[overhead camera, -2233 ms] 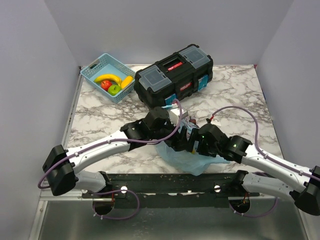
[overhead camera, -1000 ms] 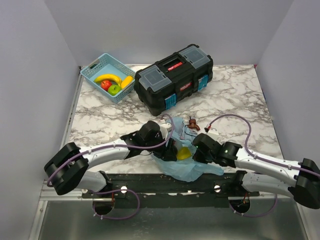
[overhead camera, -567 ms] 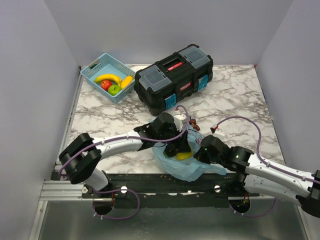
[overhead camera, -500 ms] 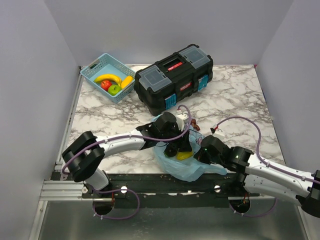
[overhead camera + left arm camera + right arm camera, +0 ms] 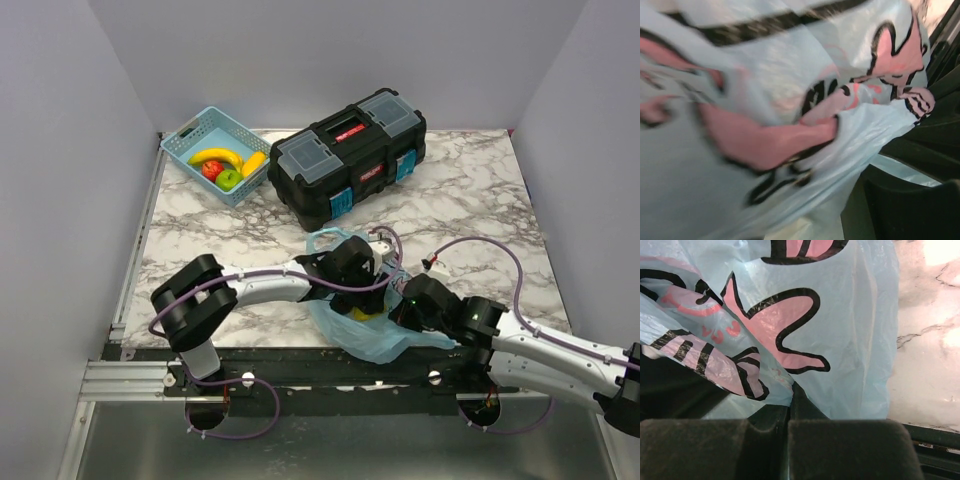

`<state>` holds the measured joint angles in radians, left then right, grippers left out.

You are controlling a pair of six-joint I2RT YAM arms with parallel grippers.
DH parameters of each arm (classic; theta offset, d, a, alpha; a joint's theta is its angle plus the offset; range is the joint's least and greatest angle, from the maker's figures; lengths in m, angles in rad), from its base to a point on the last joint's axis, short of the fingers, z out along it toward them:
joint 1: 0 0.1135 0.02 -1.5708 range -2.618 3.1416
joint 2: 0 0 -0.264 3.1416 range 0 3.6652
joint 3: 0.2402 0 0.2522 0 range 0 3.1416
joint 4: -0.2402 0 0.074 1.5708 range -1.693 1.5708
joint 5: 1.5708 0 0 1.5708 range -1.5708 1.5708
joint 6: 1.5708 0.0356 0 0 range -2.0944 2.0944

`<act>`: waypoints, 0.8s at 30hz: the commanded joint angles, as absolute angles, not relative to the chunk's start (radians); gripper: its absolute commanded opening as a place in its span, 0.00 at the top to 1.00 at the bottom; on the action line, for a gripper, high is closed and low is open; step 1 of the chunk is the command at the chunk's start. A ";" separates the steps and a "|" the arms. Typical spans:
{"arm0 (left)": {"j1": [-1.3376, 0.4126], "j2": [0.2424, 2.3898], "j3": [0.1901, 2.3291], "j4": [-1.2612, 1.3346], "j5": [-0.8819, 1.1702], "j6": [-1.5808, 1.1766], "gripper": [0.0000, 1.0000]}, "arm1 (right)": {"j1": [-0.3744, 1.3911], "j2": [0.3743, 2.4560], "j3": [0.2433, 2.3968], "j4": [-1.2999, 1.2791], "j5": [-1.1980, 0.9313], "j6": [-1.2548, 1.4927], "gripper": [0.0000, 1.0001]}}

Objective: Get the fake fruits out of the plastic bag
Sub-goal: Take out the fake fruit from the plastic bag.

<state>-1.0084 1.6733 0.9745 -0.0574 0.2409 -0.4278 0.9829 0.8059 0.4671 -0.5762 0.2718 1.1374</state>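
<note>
One yellow fake fruit shows in the mouth of the plastic bag, which lies at the centre of the near edge of the table. The left gripper sits in the bag mouth, just at 1 o'clock of the fruit. It is part open, and its wrist view is blurred and filled with film. The right gripper, at 3 o'clock of the fruit, has its fingers pressed together, pinching bag film. A black toolbox stands apart at 12 o'clock. A lattice basket holding other fake fruits is at 10 o'clock.
</note>
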 commanded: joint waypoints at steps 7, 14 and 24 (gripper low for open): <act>-1.046 1.785 1.019 -0.120 0.174 -0.408 0.38 | 0.989 0.764 0.446 -0.571 0.273 1.157 0.99; -1.046 1.776 1.042 -0.157 0.157 -0.413 0.50 | 0.988 0.721 0.436 -0.587 0.276 1.164 0.99; -1.046 1.642 1.052 -0.195 0.158 -0.384 0.73 | 0.988 0.709 0.427 -0.595 0.279 1.175 0.99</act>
<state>-1.0485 1.7325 1.0267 -0.1665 0.1848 -0.4141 0.9829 0.7177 0.4412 -0.5777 0.2714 1.1545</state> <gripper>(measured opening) 0.589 0.009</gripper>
